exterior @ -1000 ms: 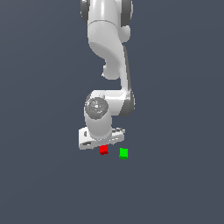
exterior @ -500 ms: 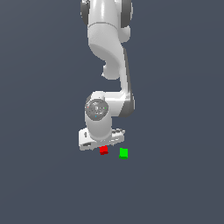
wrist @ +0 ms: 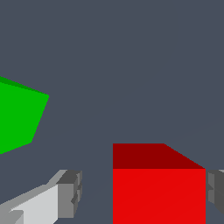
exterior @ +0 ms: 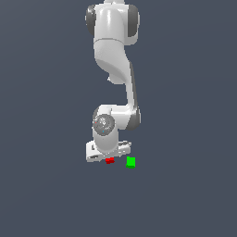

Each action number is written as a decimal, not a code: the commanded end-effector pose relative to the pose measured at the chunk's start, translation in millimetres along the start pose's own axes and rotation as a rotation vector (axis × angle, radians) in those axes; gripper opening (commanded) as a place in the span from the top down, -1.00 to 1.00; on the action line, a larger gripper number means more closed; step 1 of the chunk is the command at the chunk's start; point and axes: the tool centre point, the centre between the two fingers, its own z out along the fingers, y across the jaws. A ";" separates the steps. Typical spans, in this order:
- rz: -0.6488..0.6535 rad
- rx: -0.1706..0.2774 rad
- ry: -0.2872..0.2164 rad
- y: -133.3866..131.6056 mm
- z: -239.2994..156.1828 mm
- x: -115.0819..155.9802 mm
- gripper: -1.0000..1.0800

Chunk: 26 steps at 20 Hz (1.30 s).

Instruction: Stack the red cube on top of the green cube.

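The red cube [exterior: 109,160] lies on the dark floor, partly hidden under the white hand. In the wrist view the red cube [wrist: 159,192] sits between my two fingers. My gripper [exterior: 108,156] is low over it and open. One grey fingertip [wrist: 70,194] stands clear of the cube with a gap. The other fingertip [wrist: 215,192] is right beside the cube's opposite face. The green cube [exterior: 131,162] rests on the floor just to the exterior view's right of the red one, apart from it. It also shows in the wrist view [wrist: 17,116].
The white arm [exterior: 113,55] rises straight above the hand. A plain dark grey floor [exterior: 185,194] surrounds both cubes. No other objects show.
The hand has come down a little over the red cube, which now shows less in the exterior view. Neither cube has moved.
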 end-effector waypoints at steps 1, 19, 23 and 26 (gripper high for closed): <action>0.000 -0.001 0.002 0.3 2.1 1.3 -0.92; 0.000 0.000 0.001 0.2 -6.2 1.1 1.00; 0.000 0.000 0.001 0.1 -24.8 0.6 1.00; 0.000 0.000 0.001 0.0 -47.2 0.2 1.00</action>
